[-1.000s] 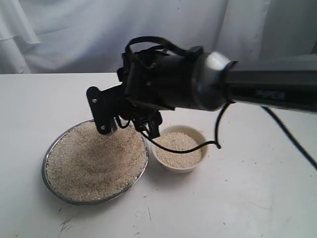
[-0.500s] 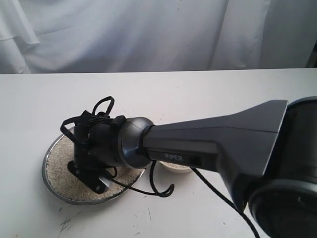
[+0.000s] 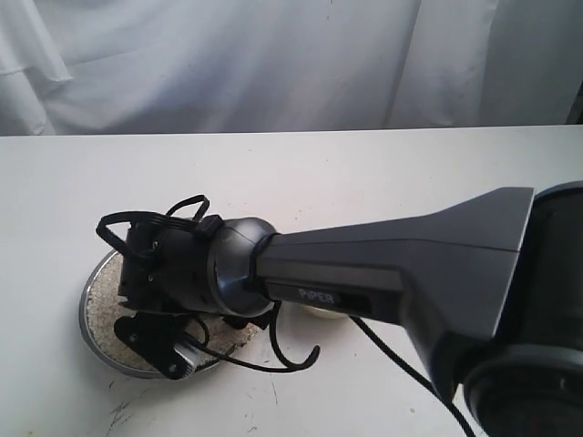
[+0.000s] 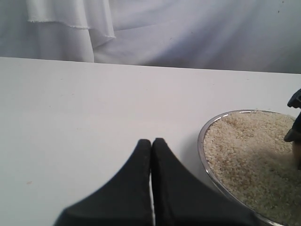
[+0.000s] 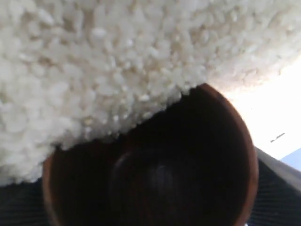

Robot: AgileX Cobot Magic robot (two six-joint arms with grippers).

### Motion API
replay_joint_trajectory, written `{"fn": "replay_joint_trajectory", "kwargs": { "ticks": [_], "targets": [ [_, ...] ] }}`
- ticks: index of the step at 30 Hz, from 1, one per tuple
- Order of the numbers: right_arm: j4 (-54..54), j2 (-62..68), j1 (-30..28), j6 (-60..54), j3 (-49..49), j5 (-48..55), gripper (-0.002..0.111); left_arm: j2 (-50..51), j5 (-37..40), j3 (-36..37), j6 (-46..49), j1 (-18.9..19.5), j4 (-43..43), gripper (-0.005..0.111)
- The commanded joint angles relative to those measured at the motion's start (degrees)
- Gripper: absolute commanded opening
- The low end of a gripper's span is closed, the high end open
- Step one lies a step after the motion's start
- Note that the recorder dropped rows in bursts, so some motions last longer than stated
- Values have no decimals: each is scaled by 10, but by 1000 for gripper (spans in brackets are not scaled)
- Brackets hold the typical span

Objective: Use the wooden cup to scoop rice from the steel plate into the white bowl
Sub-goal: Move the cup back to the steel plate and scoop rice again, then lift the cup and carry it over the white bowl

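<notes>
The steel plate (image 3: pixel 88 320) lies at the table's left front, heaped with rice (image 3: pixel 107 309). My right gripper (image 3: pixel 164 348) hangs low over the plate's near side, and the arm covers most of the plate. In the right wrist view the wooden cup (image 5: pixel 242 155) sits between the dark finger pads (image 5: pixel 278 195), its dark mouth tipped against the rice (image 5: pixel 103 66). Only a sliver of the white bowl (image 3: pixel 319 312) shows under the arm. My left gripper (image 4: pixel 151 142) is shut and empty, held well above the table outside the plate's rim (image 4: pixel 203 151).
White cloth (image 3: pixel 273 64) hangs behind the table. A black cable (image 3: pixel 291 357) loops from the right wrist down to the table (image 3: pixel 364 182) in front of the bowl. The wide right arm (image 3: pixel 410 273) blocks the view of the table's right front.
The right arm has swung down and to the left, from above the gap between plate and bowl to low over the plate's near side. It now hides most of the bowl.
</notes>
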Motion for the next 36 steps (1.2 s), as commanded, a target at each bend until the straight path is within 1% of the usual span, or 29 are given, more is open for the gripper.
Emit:
{"fn": "replay_joint_trajectory", "kwargs": {
  "ticks": [1, 5, 9, 12, 23, 27, 31, 36],
  "targets": [
    [90, 1, 1, -15, -7, -33, 0, -2, -4, 3, 0, 1, -1, 0],
    [185, 3, -8, -67, -24, -47, 0, -2, -4, 3, 0, 1, -1, 0],
    [329, 5, -34, -113, -51, -65, 0, -2, -4, 3, 0, 1, -1, 0],
    [395, 6, -53, -126, -68, -64, 0, -2, -4, 3, 0, 1, -1, 0],
    [482, 6, -100, -143, -74, -57, 0, -2, -4, 3, 0, 1, -1, 0],
    [542, 4, -116, -154, -77, -66, 0, -2, -4, 3, 0, 1, -1, 0],
    [571, -6, -136, -113, -102, -66, 0, -2, -4, 3, 0, 1, -1, 0],
    [570, -43, -159, -65, -131, -63, 0, -2, -4, 3, 0, 1, -1, 0]
  ]
}}
